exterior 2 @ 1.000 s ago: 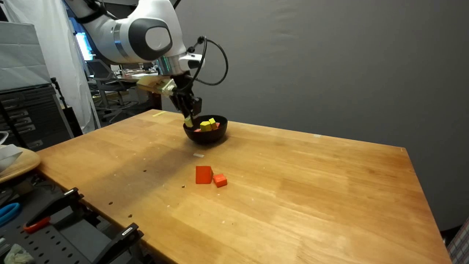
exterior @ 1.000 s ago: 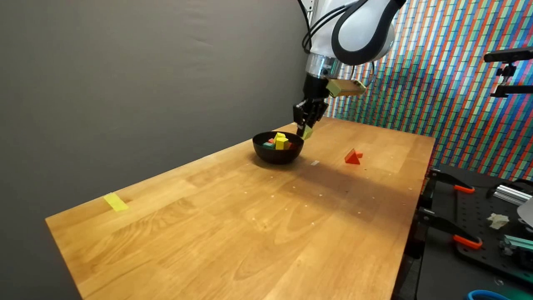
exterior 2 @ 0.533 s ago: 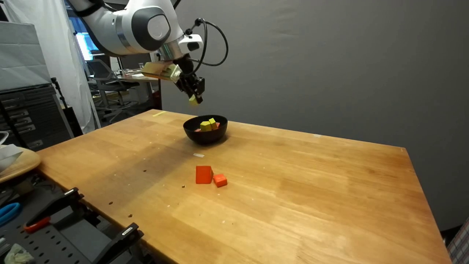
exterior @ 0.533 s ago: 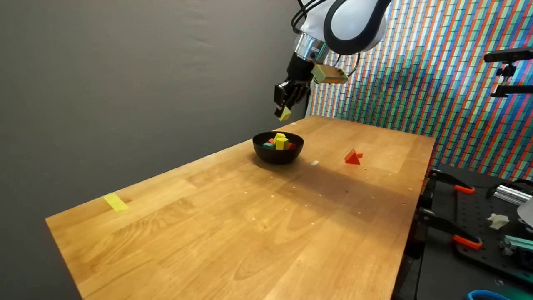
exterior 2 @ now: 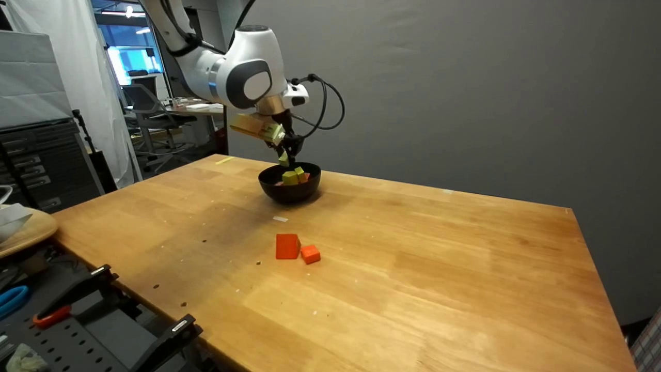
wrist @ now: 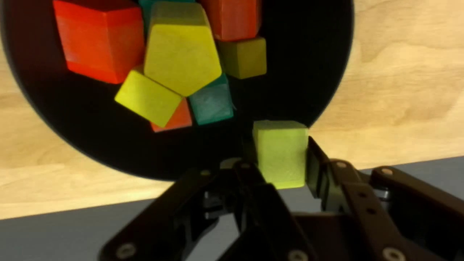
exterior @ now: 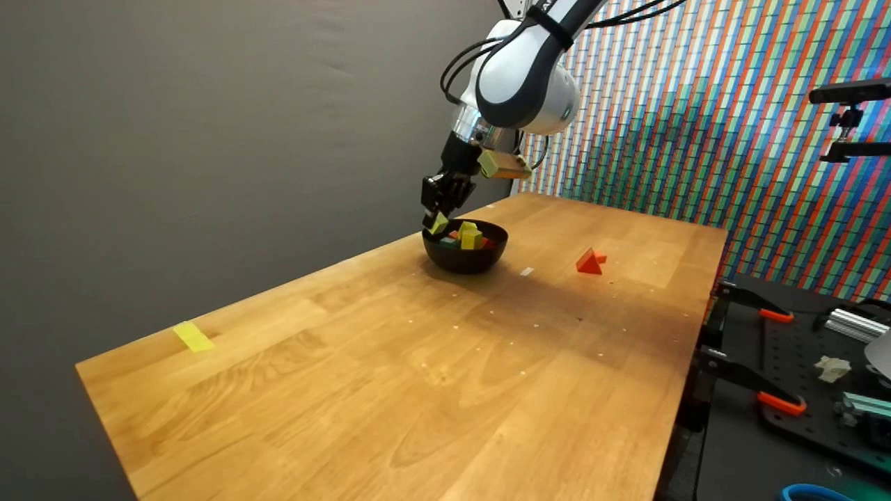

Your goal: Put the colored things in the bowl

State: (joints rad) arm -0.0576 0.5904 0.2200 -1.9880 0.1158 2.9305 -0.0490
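The gripper (wrist: 281, 159) is clamped on a pale yellow block (wrist: 281, 148), gripping two opposite sides, and hangs over the bowl (exterior: 463, 261), block close to the far rim in both exterior views. Probable reason for the pose: release over the opening. Leading end is left free and points down towards the bowl's inside, so it should go in first. Whether the whole block lies within the rim cannot be told; a drop here could clip the edge. Holding off-centre may be meant to land it beside, not on, what lies in the bowl's middle.

Outside the bowl, well apart from it on the worktop (exterior 2: 439, 289): a red wedge (exterior 2: 287, 246) and a small red block (exterior 2: 310, 253), side by side, contact uncertain. Not yet collected; presumably next.

Appearance: held block flat-faced, crisp-edged, faintly greenish, full shape partly hidden. In the bowl, a yellow five-sided block (wrist: 183, 59) lies uppermost, a small yellow block (wrist: 146, 98) rests against it, a teal block (wrist: 214, 103) is partly covered by it, and a red-orange block (wrist: 103, 43) sits alongside.
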